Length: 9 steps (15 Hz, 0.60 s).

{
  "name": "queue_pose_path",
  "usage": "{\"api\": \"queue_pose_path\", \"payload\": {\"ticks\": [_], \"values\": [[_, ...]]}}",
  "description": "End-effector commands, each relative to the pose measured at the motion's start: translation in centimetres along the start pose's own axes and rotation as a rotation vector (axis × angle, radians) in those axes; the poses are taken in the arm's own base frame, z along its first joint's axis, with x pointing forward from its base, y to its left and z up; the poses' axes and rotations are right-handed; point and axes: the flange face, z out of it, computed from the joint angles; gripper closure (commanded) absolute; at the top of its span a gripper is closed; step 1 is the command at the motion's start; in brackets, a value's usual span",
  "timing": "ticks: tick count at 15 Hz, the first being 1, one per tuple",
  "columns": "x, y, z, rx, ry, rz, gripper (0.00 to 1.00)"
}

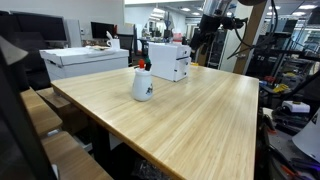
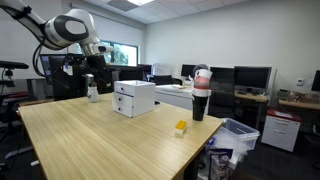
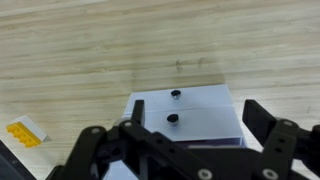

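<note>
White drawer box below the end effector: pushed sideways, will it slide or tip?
The drawer box probably slides: it sits squat and flat on the smooth wooden table. Looks plastic, so likely light. Its drawers, with small knobs, might slip open.

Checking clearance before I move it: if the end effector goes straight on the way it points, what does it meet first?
Most likely the white drawer box, near its black knobs; depth is unclear.

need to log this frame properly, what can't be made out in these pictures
Wrist view: the jaws hide the lower part of the white drawer box.
Both exterior views: the jaws are too small and dark to read.
Exterior view: the yellow block is too small to identify.
Exterior view: the orange item on the white mug is blurred.
</note>
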Motion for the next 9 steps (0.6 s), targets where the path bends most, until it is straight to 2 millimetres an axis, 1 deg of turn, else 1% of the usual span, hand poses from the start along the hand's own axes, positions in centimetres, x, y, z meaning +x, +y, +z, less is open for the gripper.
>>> {"api": "queue_pose_path", "payload": {"ticks": [1,6,9], "values": [[1.2,0.0,0.8,0.033,-0.063,-0.071,0.00],[1.6,-0.1,2.4,0.015,-0.105,-0.112,0.00],[2.4,0.3,3.1,0.016,-0.076,-0.037,0.00]]}}
